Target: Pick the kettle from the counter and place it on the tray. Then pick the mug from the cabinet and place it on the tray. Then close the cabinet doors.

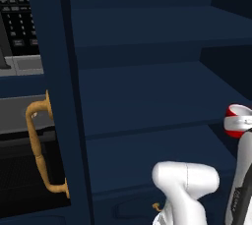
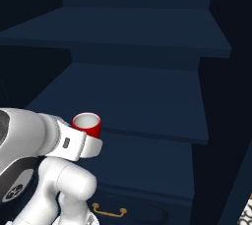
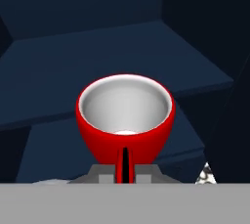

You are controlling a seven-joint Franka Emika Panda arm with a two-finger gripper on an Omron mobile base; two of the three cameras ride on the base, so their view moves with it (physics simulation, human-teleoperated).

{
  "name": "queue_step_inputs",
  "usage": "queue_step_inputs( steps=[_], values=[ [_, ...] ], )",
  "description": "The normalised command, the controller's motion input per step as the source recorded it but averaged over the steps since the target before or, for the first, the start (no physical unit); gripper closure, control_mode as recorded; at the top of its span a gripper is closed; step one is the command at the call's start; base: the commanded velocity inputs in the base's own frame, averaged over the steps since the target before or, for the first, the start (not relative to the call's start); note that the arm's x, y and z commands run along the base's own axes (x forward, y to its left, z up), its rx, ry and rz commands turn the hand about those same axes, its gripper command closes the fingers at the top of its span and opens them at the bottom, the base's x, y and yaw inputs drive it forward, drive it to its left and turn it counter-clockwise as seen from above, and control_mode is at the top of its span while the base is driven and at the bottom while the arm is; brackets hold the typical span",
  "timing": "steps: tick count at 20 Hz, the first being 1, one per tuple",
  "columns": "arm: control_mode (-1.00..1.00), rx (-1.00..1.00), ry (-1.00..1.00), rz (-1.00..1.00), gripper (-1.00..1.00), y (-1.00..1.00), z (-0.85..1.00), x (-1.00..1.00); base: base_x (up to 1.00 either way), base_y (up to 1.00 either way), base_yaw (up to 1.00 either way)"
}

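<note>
**A:** Where's it at? Cabinet [image 2: 142,96] wide open, gold-handled door [image 1: 54,96] swung aside.

**B:** Mug [image 3: 125,120] is in front of the cabinet shelves, fingers [image 3: 125,170] pinched tight on its handle. Back out level, clear that door.

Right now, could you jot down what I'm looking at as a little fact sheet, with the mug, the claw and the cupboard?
mug: red with a white inside, upright, nothing visible inside
gripper: shut on the mug's handle, at the near side of the cup
mug position: held up in front of the cabinet shelves, apparently clear of them
cabinet door: left one open, its brass bar handle facing outward
drawer: below the shelves, with a small gold handle
step underway: mug picked, not yet on any tray
</note>
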Motion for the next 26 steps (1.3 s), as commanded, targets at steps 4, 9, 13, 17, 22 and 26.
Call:
queue_step_inputs(
  steps=[4, 9, 13, 17, 22, 26],
  values=[
    [1.0, 0.0, 0.0, 0.0, 1.0, 0.0, 0.0, 0.0, -0.58, 0.29, -0.02],
    [1.0, 0.0, 0.0, 0.0, 1.0, 0.0, 0.0, 0.0, -0.62, 0.55, -0.15],
    [1.0, 0.0, 0.0, 0.0, 1.0, 0.0, 0.0, 0.0, -0.57, 0.64, -0.25],
    [1.0, 0.0, 0.0, 0.0, 1.0, 0.0, 0.0, 0.0, -0.47, 0.37, -0.34],
    [1.0, 0.0, 0.0, 0.0, 1.0, 0.0, 0.0, 0.0, -0.46, 0.23, -0.53],
    [1.0, 0.0, 0.0, 0.0, 1.0, 0.0, 0.0, 0.0, -0.51, 0.03, -0.72]
  ],
)
